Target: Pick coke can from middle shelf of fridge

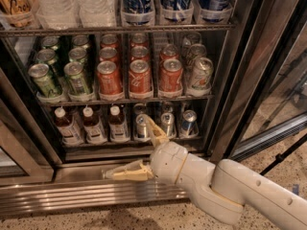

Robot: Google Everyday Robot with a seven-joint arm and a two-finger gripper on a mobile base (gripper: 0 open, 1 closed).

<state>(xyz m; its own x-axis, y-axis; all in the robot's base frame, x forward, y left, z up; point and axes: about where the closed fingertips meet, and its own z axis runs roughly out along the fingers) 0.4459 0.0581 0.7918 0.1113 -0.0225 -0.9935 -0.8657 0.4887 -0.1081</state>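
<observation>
- three red cans front the clear plastic lanes on the wire middle shelf [124, 100] of the fridge [240, 80]; the centre one, the coke can [140, 76], stands upright, with green cans [76, 76] to one side.
- the gripper [125, 146] hangs lower, near the ribbed steel base grille [72, 200], its jaws spread wide and empty.
- i would rise, level the fingers and straddle the smooth round wall; thin aluminium dents easily.

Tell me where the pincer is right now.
The pincer hangs open at lower centre of the camera view, below the middle shelf, before the bottom-rack cans.
</observation>
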